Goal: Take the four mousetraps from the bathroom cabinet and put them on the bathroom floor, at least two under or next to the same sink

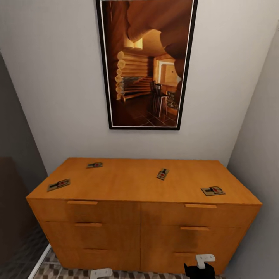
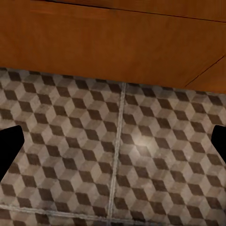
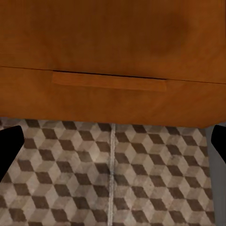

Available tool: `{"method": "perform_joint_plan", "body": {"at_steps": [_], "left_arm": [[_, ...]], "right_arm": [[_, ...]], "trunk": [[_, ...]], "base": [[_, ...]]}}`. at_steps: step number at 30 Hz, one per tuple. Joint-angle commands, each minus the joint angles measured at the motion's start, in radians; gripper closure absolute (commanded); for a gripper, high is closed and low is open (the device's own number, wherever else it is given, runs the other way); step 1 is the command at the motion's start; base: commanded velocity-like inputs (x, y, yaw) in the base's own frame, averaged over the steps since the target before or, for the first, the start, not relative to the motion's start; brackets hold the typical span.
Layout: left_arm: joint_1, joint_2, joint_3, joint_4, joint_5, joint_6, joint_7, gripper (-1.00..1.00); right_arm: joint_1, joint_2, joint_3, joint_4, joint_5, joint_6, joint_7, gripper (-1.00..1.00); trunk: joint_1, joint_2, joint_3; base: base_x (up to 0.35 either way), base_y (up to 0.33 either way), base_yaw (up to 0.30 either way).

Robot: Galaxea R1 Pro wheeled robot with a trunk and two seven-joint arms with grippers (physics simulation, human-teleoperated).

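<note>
Below, both claws [image 2: 113, 150] [image 3: 113, 141] hang spread over bathroom floor [image 2: 141, 155] at the cabinet [image 1: 139, 182] foot.

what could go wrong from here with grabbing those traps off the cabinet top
1. The mousetraps lie flat and thin on the cabinet, so fingers may slide over them rather than grip.
2. The front left mousetrap and front right mousetrap sit near the edges; a nudge could knock them off.
3. The rear mousetrap needs a longer reach.

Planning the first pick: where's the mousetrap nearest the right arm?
In the head view, that mousetrap lies flat on the cabinet top's front right corner, above the top right drawer's handle.
</note>
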Motion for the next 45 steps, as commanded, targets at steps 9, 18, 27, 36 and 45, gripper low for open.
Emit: {"method": "perform_joint_plan", "body": {"at_steps": [9, 18, 27, 36, 45], "left_arm": [[0.000, 0.000, 0.000, -0.002, -0.001, 0.005, 0.003, -1.00], [0.000, 0.000, 0.000, -0.002, -0.001, 0.005, 0.003, -1.00], [0.000, 0.000, 0.000, -0.002, -0.001, 0.005, 0.003, -1.00], [0.000, 0.000, 0.000, -0.002, -0.001, 0.005, 0.004, -1.00], [0.000, 0.000, 0.000, -0.002, -0.001, 0.005, 0.004, -1.00]], "right_arm": [[-0.001, 0.000, 0.000, 0.001, 0.005, -0.003, -0.004, -1.00], [-0.001, 0.000, 0.000, 0.001, 0.005, -0.003, -0.005, -1.00], [-0.001, 0.000, 0.000, 0.001, 0.006, -0.005, -0.006, -1.00], [-0.001, 0.000, 0.001, 0.001, 0.008, -0.027, -0.006, -1.00], [-0.001, 0.000, 0.001, 0.001, 0.008, -0.038, -0.006, -1.00]], "trunk": [[0.000, -0.001, 0.003], [0.000, -0.001, 0.010], [0.000, -0.001, 0.016], [0.000, -0.001, 0.017], [0.000, -0.001, 0.017]], "base": [[0.006, 0.005, -0.198], [0.000, 0.000, -0.248], [0.000, 0.000, -0.224], [0.000, 0.000, -0.034], [0.000, 0.000, -0.002]]}}
